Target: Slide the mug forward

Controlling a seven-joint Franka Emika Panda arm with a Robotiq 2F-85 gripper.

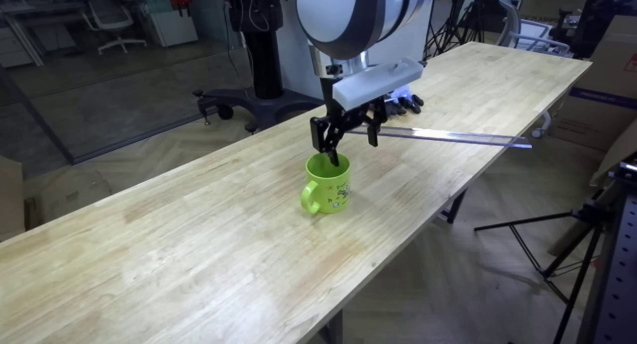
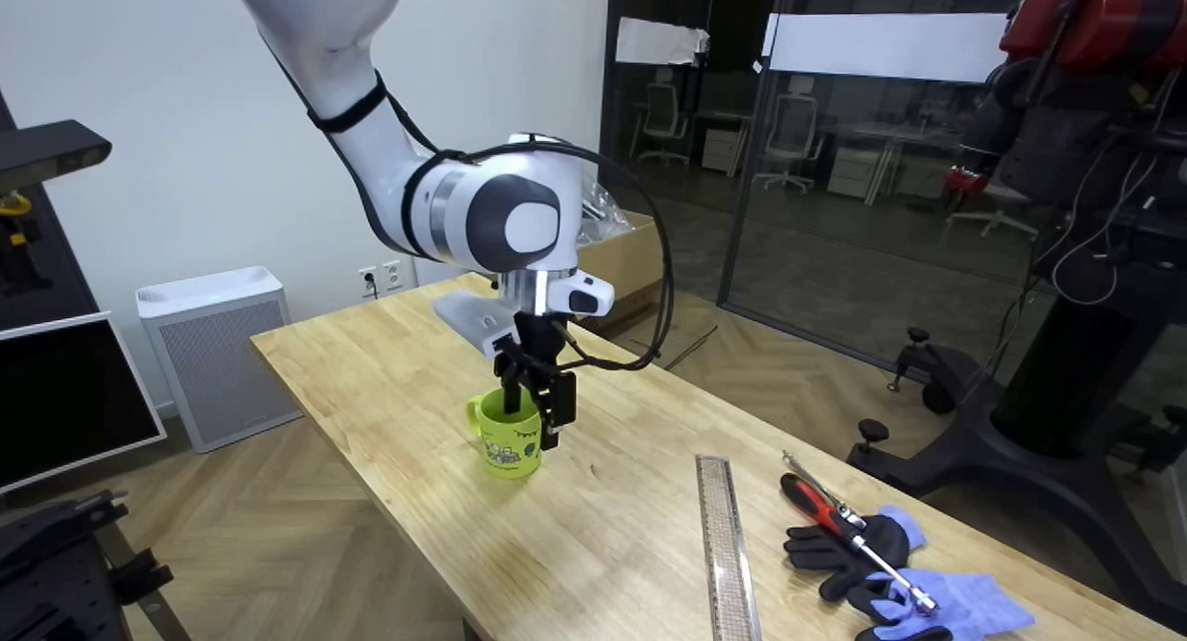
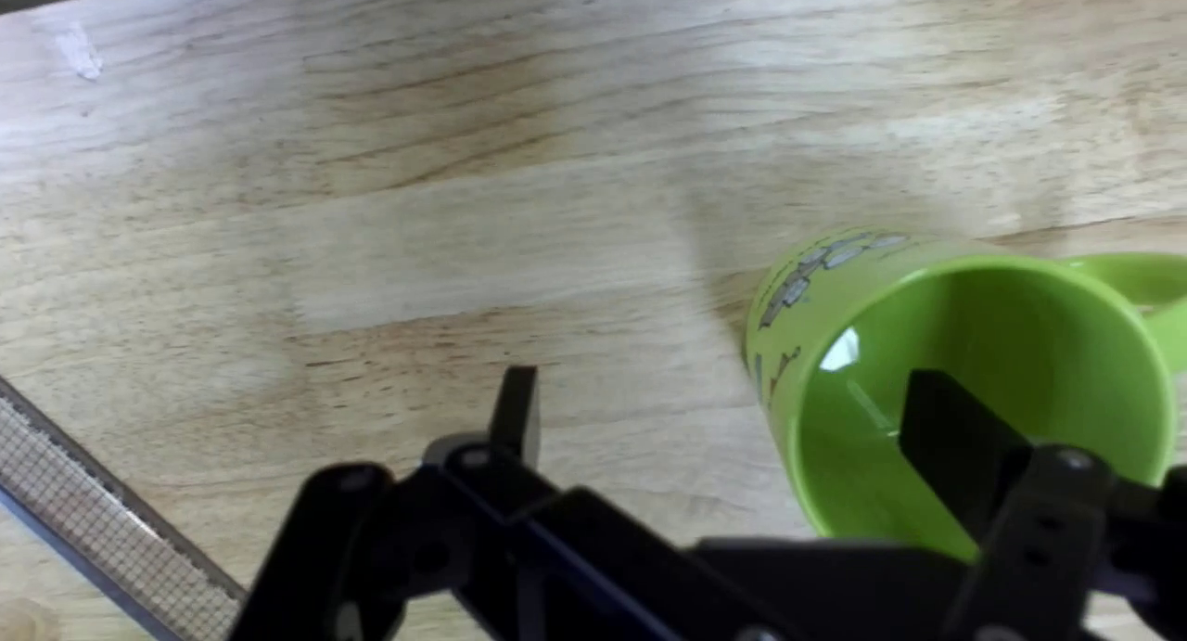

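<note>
Nearest in the wrist view, my pincer (image 3: 725,409) stands with its two black fingers spread apart: one dips inside the mouth of the lime-green mug (image 3: 983,335), the other hangs outside it above the desk (image 3: 556,205). Whether the inner finger touches the mug's wall, I cannot tell. Both exterior views show me the mug upright on the desk, closer to one long edge than to the opposite one; its looped handle points away from the grid-marked ruler (image 2: 726,548), and small printed drawings decorate its side. The ruler lies flat, well apart from the mug, one end projecting past the desk's edge in an exterior view. On the side of the ruler away from the mug rest black-and-blue work gloves (image 2: 969,608), with the shaft of a red-and-black-handled driver (image 2: 839,525) lying across them.
</note>
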